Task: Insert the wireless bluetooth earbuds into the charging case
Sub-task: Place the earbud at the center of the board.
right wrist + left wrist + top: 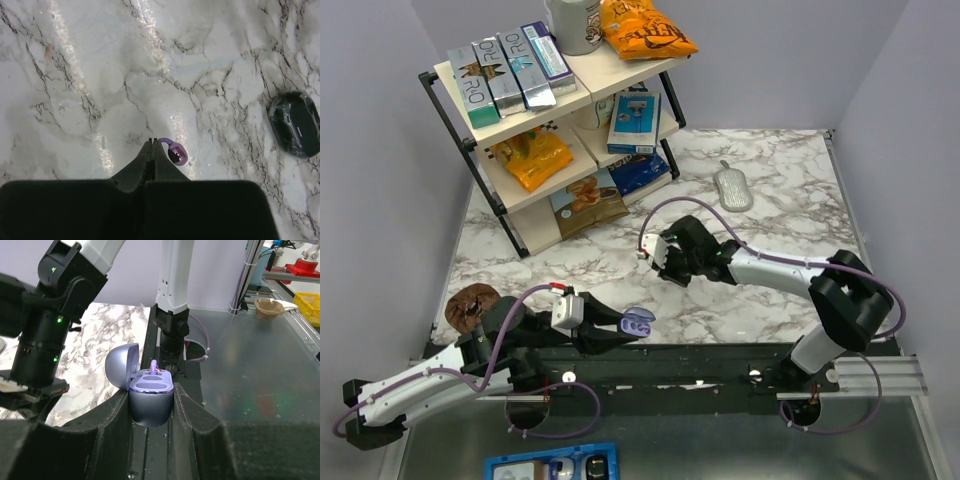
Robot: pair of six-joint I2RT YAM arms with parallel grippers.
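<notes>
L gripper [151, 392] gripped the charging case [150, 412] w/ lid open. R gripper [151, 144] was fully closed, tips pinching a purple earbud [176, 154] by its loop, over the marble table [75, 75].

One lavender charging case [150, 395], one purple earbud [176, 153] outside it, one glossy black oval object [295, 124]

Bright, even overhead light fills the top view; the shelf rack [510, 130] throws only a soft shadow on the marble table [780, 200]. In the right wrist view, pale glare streaks cross the marble. The right gripper [151, 142] is a near-black, detail-less mass along the bottom edge, and the purple earbud [176, 154] at its tip looks sharp. In the left wrist view, the left gripper [151, 392] is dark and soft-focused. The charging case [150, 414] is crisp, with a sheen on its lid.
</notes>
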